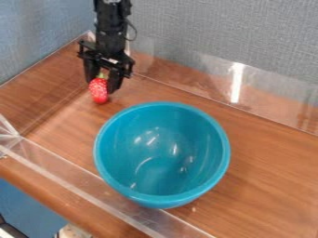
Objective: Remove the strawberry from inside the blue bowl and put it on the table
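Brown wood-grain table (50, 102) with clear acrylic walls; large glossy teal-blue plastic bowl (163, 153) at centre, its smooth inside bare; black gripper (104, 82) pointing down, left of and behind bowl, fingers clamped on small red toy strawberry (99, 89); strawberry at or just above tabletop, contact unclear.

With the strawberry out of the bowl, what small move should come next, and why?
Probably open the hand and let go: the strawberry hangs in it low over the table, left of the empty blue bowl; contact is unclear.
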